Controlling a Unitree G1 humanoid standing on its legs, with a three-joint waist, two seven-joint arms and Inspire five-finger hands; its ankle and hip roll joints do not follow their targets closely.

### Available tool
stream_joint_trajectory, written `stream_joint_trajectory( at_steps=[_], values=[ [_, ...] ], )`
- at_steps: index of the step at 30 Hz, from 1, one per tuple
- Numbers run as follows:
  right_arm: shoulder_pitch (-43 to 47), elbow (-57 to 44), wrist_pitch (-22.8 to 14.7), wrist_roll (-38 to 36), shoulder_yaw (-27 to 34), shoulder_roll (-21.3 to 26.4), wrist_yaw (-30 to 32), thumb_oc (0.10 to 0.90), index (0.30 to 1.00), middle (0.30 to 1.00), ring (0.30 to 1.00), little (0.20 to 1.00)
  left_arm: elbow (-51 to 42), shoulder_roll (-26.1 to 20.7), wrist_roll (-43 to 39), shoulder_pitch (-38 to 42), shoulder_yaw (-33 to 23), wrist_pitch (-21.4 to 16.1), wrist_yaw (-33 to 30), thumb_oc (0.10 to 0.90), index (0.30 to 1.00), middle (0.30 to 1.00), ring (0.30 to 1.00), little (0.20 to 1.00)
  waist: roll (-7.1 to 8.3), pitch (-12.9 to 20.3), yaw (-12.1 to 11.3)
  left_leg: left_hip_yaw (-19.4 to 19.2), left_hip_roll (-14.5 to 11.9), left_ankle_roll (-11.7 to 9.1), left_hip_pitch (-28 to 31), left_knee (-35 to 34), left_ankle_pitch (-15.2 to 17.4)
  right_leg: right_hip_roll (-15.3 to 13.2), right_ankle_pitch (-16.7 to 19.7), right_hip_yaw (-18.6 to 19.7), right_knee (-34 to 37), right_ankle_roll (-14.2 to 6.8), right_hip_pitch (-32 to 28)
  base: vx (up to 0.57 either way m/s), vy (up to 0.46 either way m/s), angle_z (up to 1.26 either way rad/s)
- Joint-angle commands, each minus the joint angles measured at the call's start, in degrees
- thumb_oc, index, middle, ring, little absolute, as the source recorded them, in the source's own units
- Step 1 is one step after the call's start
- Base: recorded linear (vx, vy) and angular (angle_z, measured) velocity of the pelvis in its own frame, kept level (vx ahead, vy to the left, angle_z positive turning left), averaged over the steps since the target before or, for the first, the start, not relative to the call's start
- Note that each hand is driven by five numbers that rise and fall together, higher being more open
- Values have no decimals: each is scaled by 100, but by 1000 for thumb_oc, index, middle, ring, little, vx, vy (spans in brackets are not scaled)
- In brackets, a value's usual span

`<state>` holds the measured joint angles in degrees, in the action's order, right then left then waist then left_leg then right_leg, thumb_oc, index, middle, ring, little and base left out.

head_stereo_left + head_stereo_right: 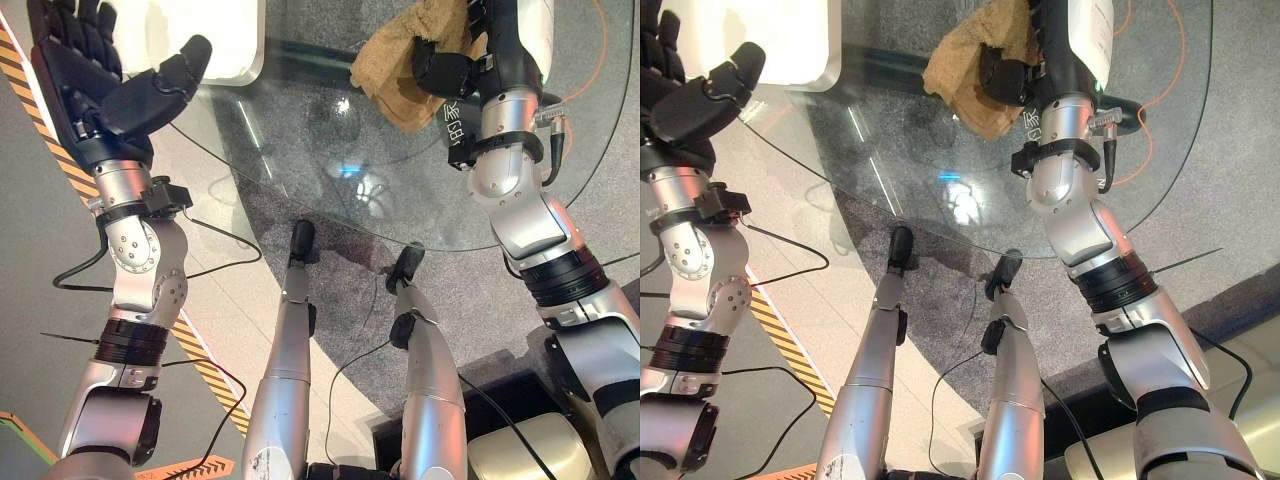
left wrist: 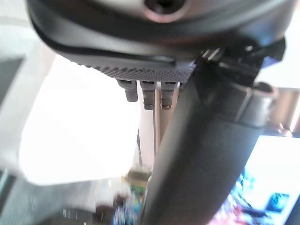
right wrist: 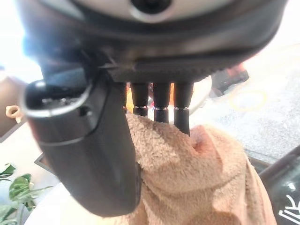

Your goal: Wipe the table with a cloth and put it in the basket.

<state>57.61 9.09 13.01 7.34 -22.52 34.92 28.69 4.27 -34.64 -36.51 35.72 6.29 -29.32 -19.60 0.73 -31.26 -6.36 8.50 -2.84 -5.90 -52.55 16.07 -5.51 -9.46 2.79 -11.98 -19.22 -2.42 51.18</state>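
Left eye view, upper right: right robot hand (image 1: 452, 70) grips tan cloth (image 1: 400, 70) on glass bench (image 1: 300, 150); left robot hand (image 1: 95, 70), upper left, spread wide, apparently off the bench.

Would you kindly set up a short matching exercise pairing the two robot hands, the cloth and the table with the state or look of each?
Things:
1. dark left hand
2. dark right hand
3. fluffy tan cloth
4. round clear glass table

States:
A. see-through, with the floor showing beneath
B. bunched up and held on the tabletop
C. open, fingers straight, holding nothing
D. closed round the fabric

Pairs: 1-C, 2-D, 3-B, 4-A
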Motion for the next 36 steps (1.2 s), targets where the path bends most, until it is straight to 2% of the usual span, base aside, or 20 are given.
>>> stream_joint_trajectory(
  at_steps=[1, 7, 21, 36],
  values=[
    [295, -1426, -944, 233, 473, 76, 78, 100, 300, 300, 300, 200, -830, -18, 505, 158, -208, -264, 340, 800, 900, 900, 900, 900, 6, 147, -54, -505, 348, 591, 166, 184, 167, 204, -70, 179, -139, -127, -284, 0, 0, 0],
    [276, -1806, -1236, -79, 584, 32, -92, 100, 300, 300, 300, 200, -1028, -67, 720, 294, 46, 9, 556, 800, 900, 900, 900, 900, -15, 147, 21, -553, 360, 594, 207, 182, 164, 201, -40, 234, -136, -146, -280, 0, 0, 0],
    [254, -2442, -1766, -936, 704, -162, -595, 100, 300, 300, 300, 200, -1159, 95, 691, 508, 351, 254, 730, 800, 900, 900, 900, 900, 1, 147, 125, -590, 362, 584, 266, 174, 148, 194, 5, 293, -139, -165, -272, 1, 1, -1],
    [289, -2793, -2046, -2573, 565, -400, -1493, 100, 300, 300, 300, 200, -1045, 132, 842, 765, 588, 489, 724, 800, 900, 900, 900, 900, 17, 147, 188, -635, 332, 549, 336, 126, 96, 186, 37, 329, -102, -156, -301, 0, 1, -1]
  ],
)
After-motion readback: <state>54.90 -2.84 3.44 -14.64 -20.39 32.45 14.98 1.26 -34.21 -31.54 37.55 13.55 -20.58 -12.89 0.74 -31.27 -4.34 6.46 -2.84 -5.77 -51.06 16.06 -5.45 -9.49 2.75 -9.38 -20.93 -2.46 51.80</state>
